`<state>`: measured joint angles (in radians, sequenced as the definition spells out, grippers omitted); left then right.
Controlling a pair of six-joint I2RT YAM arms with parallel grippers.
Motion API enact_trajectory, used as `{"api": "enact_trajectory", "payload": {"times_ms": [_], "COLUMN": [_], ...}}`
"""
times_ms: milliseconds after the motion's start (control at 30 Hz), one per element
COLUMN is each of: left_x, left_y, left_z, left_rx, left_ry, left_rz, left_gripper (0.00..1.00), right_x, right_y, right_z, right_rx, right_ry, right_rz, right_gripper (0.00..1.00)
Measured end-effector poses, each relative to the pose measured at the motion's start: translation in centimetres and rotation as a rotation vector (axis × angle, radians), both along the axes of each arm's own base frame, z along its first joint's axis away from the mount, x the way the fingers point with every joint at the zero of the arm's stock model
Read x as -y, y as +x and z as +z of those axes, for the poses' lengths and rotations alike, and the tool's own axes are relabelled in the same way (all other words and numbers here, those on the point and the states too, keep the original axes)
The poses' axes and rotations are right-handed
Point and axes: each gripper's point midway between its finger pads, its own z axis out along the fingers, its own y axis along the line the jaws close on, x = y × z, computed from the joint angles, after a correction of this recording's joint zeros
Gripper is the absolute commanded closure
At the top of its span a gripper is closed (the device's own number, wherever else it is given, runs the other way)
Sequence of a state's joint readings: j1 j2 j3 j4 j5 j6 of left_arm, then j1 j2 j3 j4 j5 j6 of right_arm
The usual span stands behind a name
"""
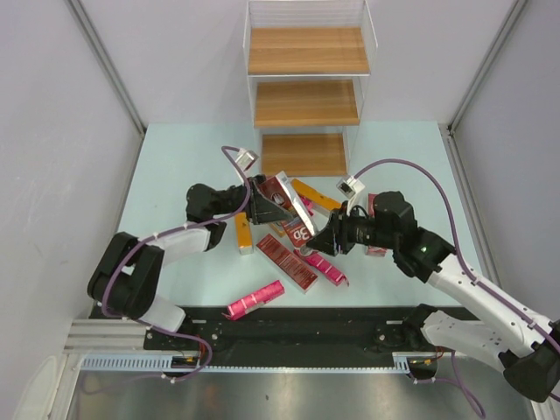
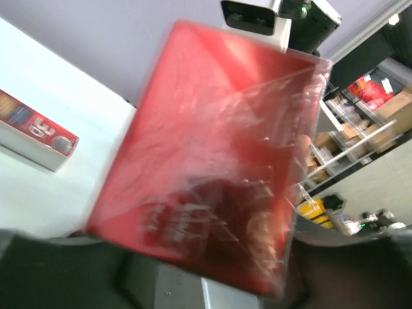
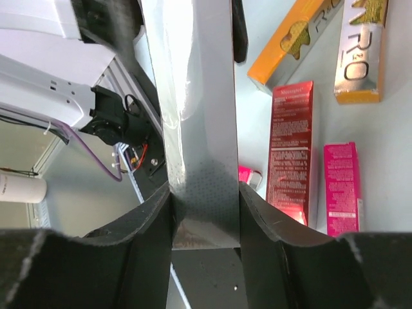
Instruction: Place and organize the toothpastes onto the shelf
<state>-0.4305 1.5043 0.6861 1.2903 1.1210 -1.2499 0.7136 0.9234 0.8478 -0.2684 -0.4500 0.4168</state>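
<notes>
At table centre, I am releasing a dark red toothpaste carton [image 1: 284,191] from the left gripper [image 1: 268,208]; at its 4 o'clock my right gripper [image 1: 329,240] grips the same carton by its silver side [image 3: 193,96]. The shelf [image 1: 306,103] stands at 12 o'clock, beyond the carton.

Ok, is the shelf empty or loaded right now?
Empty: in the top view all three wooden boards of the shelf are bare; the toothpaste cartons are all down over the table.

glossy cardbd carton [image 2: 212,161] (cellophaned), wood shelf [image 1: 306,103]
</notes>
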Motion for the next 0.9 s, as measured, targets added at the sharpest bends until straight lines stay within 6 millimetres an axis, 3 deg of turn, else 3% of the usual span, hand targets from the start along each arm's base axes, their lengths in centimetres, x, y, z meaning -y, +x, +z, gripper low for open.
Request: {"api": "enact_trajectory", "payload": {"times_ms": [33,100,233,367,467,533,600,700,767,900], "left_x": [-0.1,-0.5,-1.0,-2.5,-6.9,-9.6,-11.8,-13.6,-14.3,-14.8], "left_y": [-0.1,-0.3,0.3,5.7,9.9,10.9,11.0,10.4,10.0,9.3], "left_z": [0.2,1.1,2.3,4.4,5.0,3.9,2.2,-0.1,-0.8,-0.3], "left_rx": [0.009,0.069,0.179,0.239,0.247,0.228,0.207,0.185,0.179,0.196], "left_ry": [-0.003,-0.015,0.023,0.166,0.326,0.419,0.505,0.588,0.619,0.612], "left_rz": [0.003,0.02,0.144,0.532,0.893,1.038,1.131,1.184,1.198,1.209], "left_gripper": [0.12,0.0,0.0,0.0,0.0,0.0,0.0,0.0,0.0,0.0], "right_x": [0.1,0.4,1.0,2.5,3.2,3.2,2.9,2.6,2.2,1.5], "right_y": [0.0,0.0,0.5,2.5,4.1,4.7,5.2,6.1,7.0,9.0], "right_z": [0.0,0.0,0.7,0.7,0.0,-0.5,-0.9,-0.3,1.4,6.3], "right_rx": [-0.002,-0.005,0.01,-0.004,-0.036,-0.061,-0.08,-0.087,-0.064,0.016], "right_ry": [-0.002,-0.004,0.016,0.021,0.014,0.006,-0.004,-0.005,0.011,0.071], "right_rz": [-0.002,-0.01,-0.032,-0.123,-0.177,-0.188,-0.188,-0.188,-0.191,-0.202], "right_gripper": [0.75,0.77,0.82,0.82,0.82,0.82,0.83,0.86,0.87,0.87]}}
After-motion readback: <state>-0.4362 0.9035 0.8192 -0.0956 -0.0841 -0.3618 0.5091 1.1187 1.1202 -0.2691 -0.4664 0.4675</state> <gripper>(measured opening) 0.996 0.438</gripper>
